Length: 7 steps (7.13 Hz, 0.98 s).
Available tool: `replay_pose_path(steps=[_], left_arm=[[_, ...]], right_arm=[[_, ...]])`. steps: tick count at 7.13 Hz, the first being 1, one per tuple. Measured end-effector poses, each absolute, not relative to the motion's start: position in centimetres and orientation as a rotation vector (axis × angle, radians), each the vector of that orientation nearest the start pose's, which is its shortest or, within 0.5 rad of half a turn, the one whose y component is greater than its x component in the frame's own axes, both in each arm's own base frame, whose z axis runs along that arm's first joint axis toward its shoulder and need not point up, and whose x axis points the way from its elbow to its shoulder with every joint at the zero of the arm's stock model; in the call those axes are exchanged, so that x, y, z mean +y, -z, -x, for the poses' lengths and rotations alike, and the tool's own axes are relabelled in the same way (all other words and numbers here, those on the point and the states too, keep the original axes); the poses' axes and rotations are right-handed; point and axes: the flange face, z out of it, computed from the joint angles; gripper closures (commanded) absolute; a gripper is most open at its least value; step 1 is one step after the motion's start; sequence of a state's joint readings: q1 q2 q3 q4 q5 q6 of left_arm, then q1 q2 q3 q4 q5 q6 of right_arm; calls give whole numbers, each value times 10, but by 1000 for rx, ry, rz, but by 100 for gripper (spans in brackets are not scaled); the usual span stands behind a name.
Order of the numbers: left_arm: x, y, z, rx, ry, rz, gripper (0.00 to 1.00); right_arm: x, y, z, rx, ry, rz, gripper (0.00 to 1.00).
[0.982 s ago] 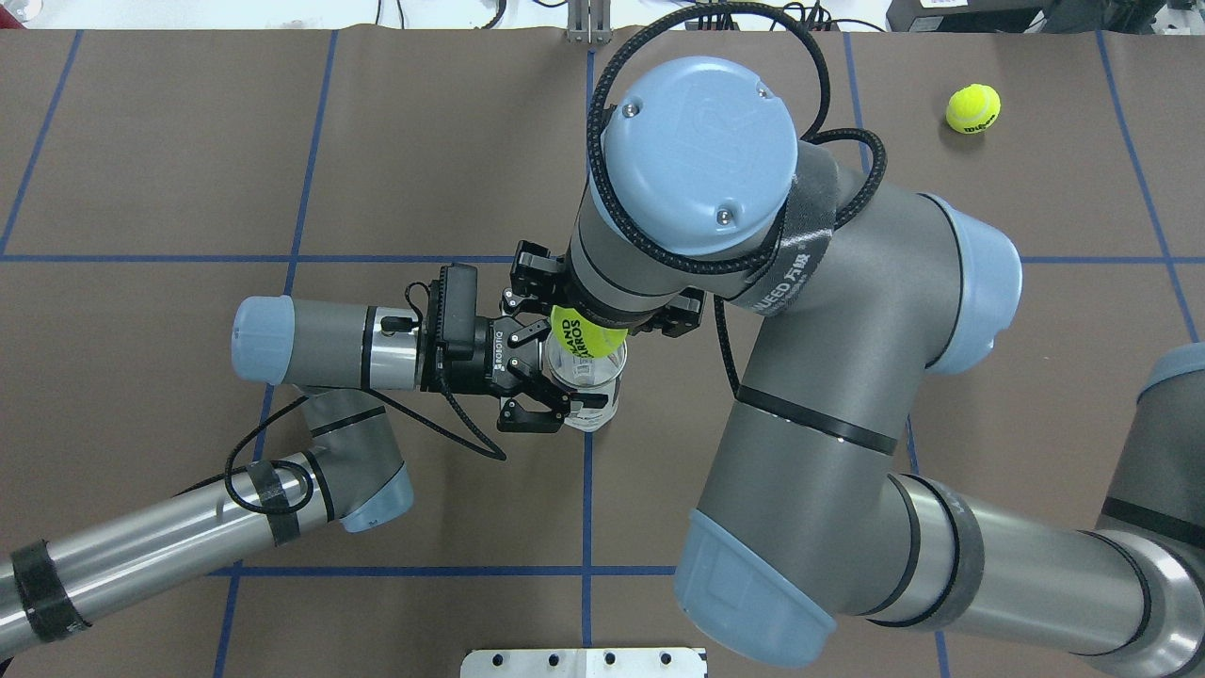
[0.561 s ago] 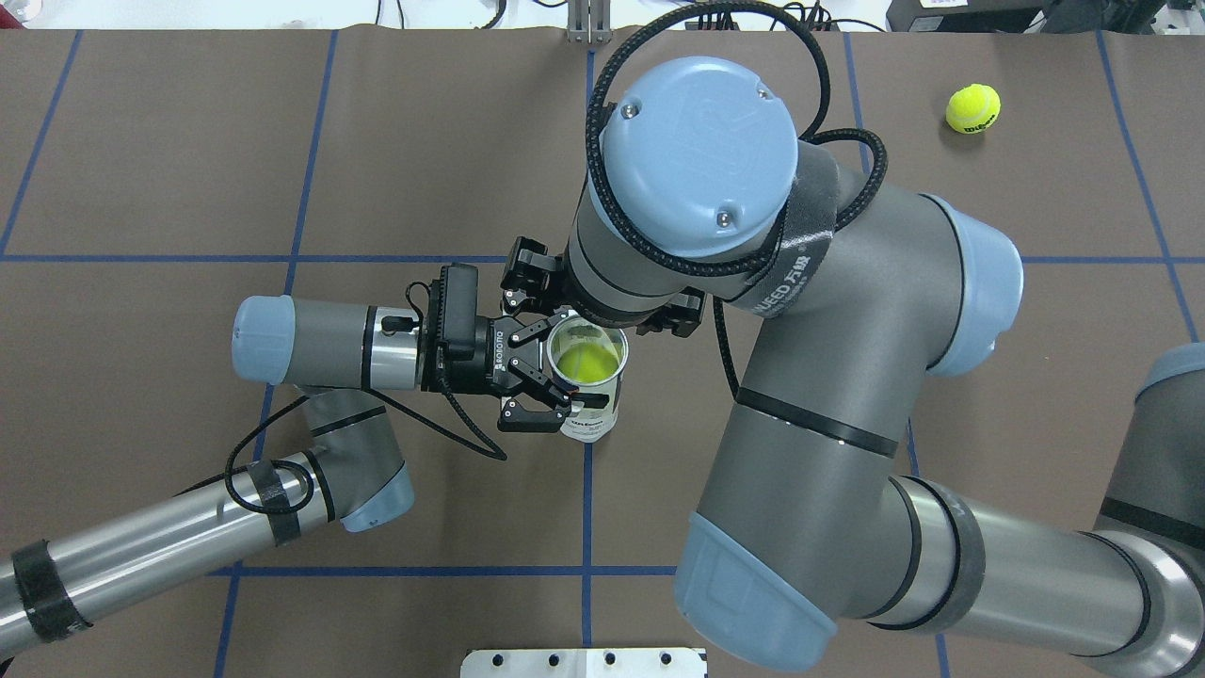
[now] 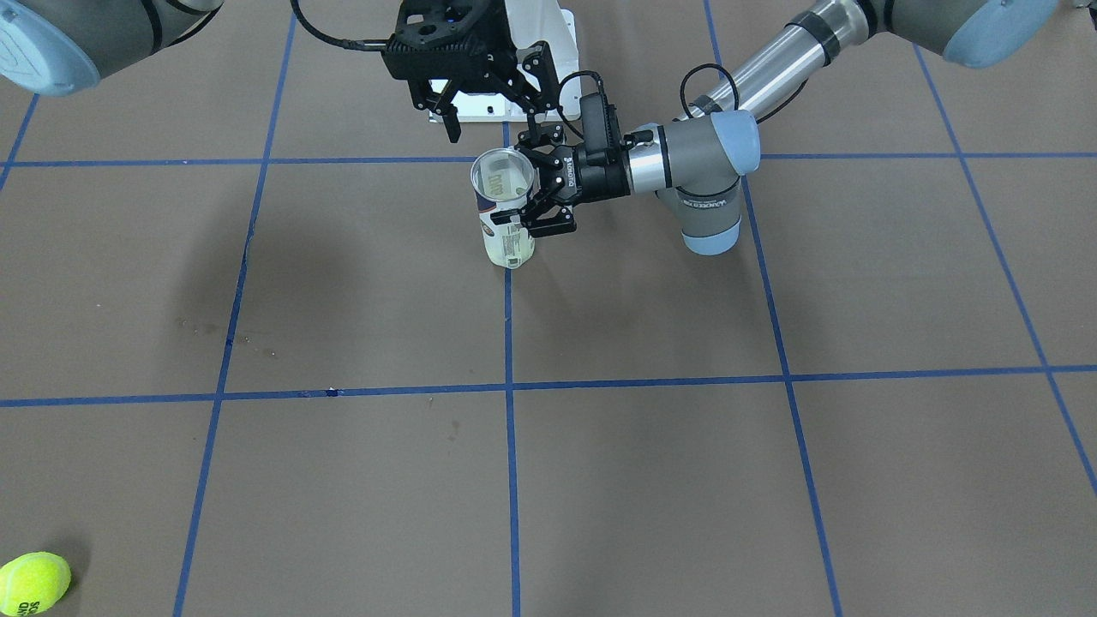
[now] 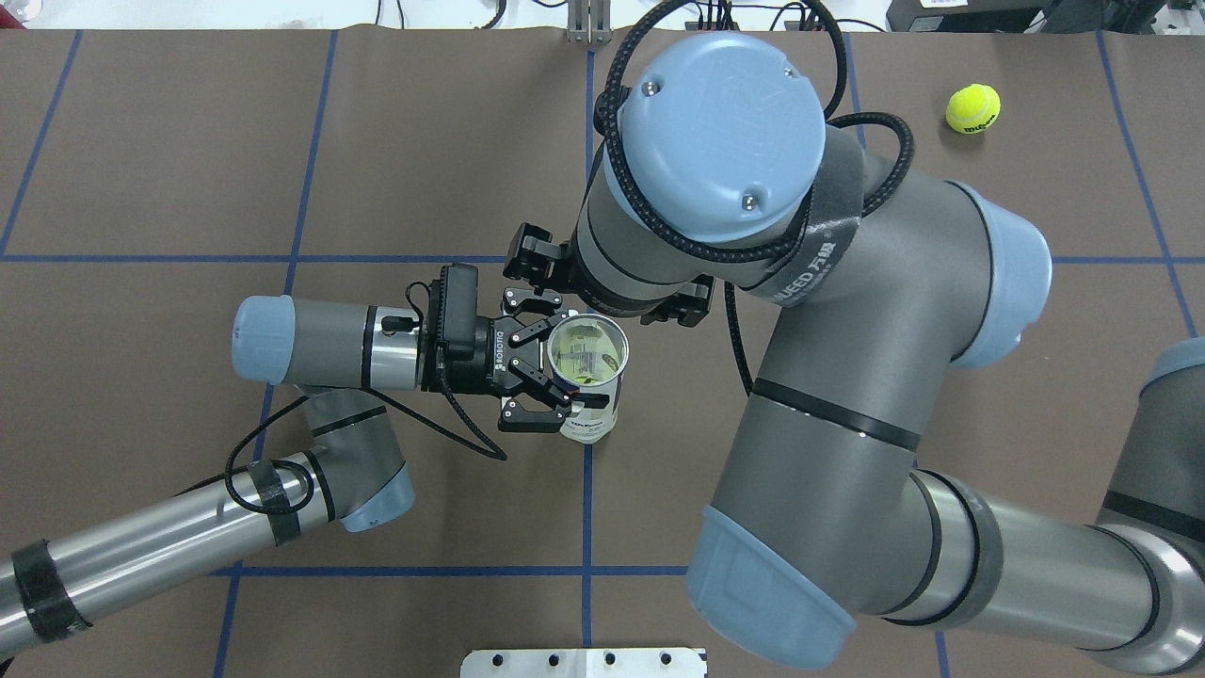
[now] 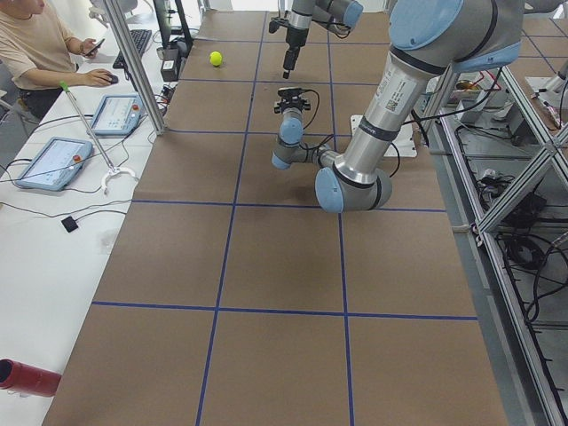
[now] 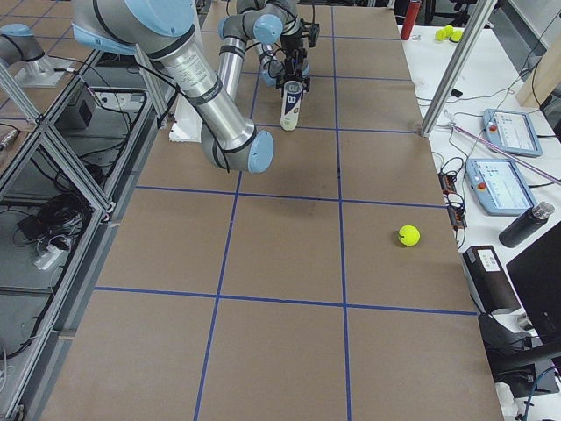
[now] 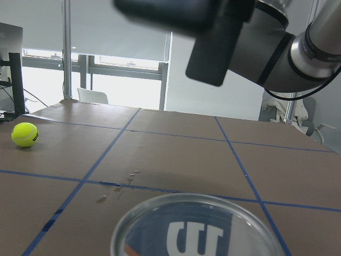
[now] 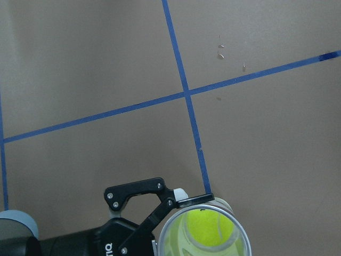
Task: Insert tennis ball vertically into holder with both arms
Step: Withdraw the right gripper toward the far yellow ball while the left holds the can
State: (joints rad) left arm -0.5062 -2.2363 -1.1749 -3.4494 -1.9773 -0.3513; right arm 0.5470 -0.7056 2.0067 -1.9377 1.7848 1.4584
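Note:
The clear holder (image 4: pixel 588 363) with its white and navy label stands upright near the table's middle. It also shows in the front view (image 3: pixel 506 218) and the right side view (image 6: pixel 293 101). My left gripper (image 4: pixel 572 365) is shut on its upper part from the side, also seen in the front view (image 3: pixel 536 195). A yellow-green tennis ball (image 8: pixel 208 229) lies inside the tube, low down. My right gripper (image 3: pixel 495 116) hangs open and empty just above and behind the tube's mouth. The tube's rim (image 7: pixel 197 226) fills the bottom of the left wrist view.
A second tennis ball (image 4: pixel 972 108) lies loose at the table's far right, also in the front view (image 3: pixel 32 583). The white pedestal base (image 4: pixel 584 662) sits at the near edge. An operator (image 5: pixel 35 44) sits at a side bench with tablets.
One second ago my right gripper held the ball over the tube's mouth. It let go, the ball dropped into the tube, and the right arm has drawn slightly up and away.

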Motion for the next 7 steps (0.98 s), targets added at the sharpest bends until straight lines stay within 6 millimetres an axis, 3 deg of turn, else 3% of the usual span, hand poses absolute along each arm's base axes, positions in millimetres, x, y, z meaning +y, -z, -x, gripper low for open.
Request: replay_pose_path(steps=[2, 3, 5, 7], left_arm=[[-403, -260, -534, 1620, -843, -1514, 17], [-403, -260, -534, 1620, -843, -1514, 18], [-403, -261, -533, 1621, -844, -1514, 18], [-403, -262, -533, 1623, -843, -1515, 18]], right_arm=[[-435, -66, 374, -902, -245, -145, 0], [-469, -100, 336, -862, -173, -169, 0], [-546, -197, 259, -793, -28, -211, 0], [-641, -334, 204, -811, 49, -251, 0]])
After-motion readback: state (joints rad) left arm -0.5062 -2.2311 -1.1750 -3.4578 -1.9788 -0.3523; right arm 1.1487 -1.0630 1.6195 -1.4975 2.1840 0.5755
